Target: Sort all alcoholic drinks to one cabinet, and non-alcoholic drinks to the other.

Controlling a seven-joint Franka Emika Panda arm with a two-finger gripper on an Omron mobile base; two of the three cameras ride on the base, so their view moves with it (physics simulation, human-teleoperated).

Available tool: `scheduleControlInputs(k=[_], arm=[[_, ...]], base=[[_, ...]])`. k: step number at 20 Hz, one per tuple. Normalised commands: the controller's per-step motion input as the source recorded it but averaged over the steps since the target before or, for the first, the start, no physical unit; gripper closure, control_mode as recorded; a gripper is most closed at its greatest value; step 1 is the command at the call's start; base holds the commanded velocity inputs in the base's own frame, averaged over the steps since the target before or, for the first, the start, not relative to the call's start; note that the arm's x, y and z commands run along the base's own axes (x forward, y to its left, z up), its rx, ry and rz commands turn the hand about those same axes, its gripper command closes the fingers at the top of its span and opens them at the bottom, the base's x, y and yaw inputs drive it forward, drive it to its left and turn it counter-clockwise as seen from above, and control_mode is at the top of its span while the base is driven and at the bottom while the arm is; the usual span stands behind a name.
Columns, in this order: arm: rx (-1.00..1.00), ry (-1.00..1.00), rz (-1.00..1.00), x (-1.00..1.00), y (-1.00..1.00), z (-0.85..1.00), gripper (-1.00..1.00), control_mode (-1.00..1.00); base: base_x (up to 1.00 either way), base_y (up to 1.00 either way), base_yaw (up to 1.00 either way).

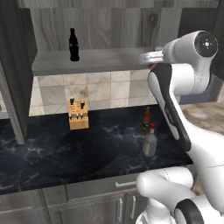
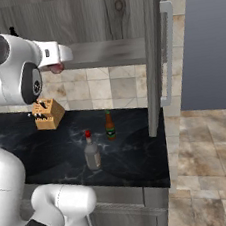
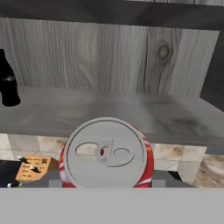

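Holding soda can [image 3: 106, 154] apparently in tool | silver top unlabelled, no readable writing

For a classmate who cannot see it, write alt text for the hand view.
A red soda can with a silver top sits close to the camera, just before an open cabinet's grey wooden shelf. A black cola bottle stands on the shelf at far left, and a wooden knife block sits below on the counter.
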Motion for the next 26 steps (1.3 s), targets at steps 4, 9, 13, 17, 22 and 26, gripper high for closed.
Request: scheduleControlInputs(k=[4,9,13,17,22,26], arm=[[0.00,0.00,-0.01,0.52,-0.08,0.00,1.00,-1.00],[0.00,0.00,0.00,0.60,-0.07,0.00,1.00,-1.00],[0.00,0.00,0.00,0.65,-0.03,-0.02,1.00,-1.00],[0.00,0.00,0.00,0.59,0.00,-0.11,1.00,-1.00],[0.00,0.01,-0.01,0.49,-0.04,-0.23,1.00,-1.00],[0.00,0.03,-0.03,0.34,-0.06,-0.21,1.00,-1.00]], base=[[0.00,0.00,0.00],[0.00,0.00,0.00],[0.00,0.00,0.00],[0.00,0.00,0.00],[0.00,0.00,0.00],[0.00,0.00,0.00]])
